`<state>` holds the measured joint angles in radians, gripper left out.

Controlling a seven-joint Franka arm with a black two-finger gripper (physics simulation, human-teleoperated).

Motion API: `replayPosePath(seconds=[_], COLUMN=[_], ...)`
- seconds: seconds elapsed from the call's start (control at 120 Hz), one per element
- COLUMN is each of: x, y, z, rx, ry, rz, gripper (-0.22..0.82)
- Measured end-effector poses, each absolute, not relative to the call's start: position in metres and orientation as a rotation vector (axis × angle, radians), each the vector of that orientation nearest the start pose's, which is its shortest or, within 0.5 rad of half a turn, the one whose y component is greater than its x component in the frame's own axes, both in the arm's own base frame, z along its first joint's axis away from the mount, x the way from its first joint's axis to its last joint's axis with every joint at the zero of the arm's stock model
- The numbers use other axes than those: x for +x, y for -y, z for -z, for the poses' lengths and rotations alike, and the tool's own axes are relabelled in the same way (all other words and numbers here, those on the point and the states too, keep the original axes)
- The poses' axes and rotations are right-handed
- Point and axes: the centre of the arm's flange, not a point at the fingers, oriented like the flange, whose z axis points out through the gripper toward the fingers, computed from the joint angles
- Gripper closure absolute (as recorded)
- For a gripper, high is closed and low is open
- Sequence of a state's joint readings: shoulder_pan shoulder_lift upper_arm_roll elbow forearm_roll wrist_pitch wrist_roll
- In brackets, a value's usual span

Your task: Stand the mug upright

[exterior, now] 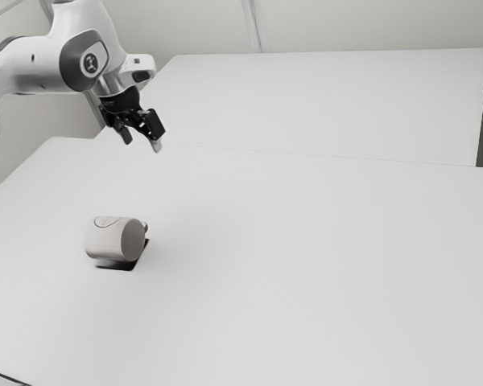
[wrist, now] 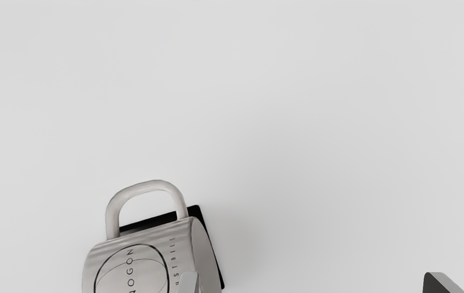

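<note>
mug (exterior: 105, 239) lying on its side over surface (exterior: 306, 249), long axis roughly level, flat end (exterior: 133, 240) facing exterior view's right, handle (wrist: 150, 185) out sideways, end effector (exterior: 142, 142) fingers apart

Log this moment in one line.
mug: on its side, not upright | gripper: open, raised above table, apart from mug

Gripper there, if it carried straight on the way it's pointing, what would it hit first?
Probably the white tabletop, beside the mug. The open gripper points down toward it. One finger overlaps the mug in the wrist view; depth is unclear, so a brush is possible.
</note>
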<state>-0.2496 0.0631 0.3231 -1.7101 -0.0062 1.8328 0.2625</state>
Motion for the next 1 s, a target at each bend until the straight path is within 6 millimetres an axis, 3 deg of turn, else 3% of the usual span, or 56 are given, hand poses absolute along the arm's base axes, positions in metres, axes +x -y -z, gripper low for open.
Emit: replayPosePath(seconds=[0.075, 0.192, 0.275, 0.375, 0.633, 0.858, 1.0], x=[0.586, 0.563, 0.556, 0.553, 0.535, 0.528, 0.529], y=[-0.042, -0.047, -0.061, -0.103, -0.245, -0.295, -0.307], z=[-0.544, -0.538, -0.533, -0.518, -0.448, -0.388, -0.360], rx=[-3.103, -3.134, -3.146, -3.182, -3.294, -3.426, -3.561], ry=[-0.297, -0.317, -0.324, -0.258, -0.011, 0.023, 0.034], rz=[0.091, 0.096, 0.106, 0.091, 0.021, -0.040, -0.033], gripper=[0.00, 0.00, 0.00, 0.00, 0.00, 0.00, 0.00])
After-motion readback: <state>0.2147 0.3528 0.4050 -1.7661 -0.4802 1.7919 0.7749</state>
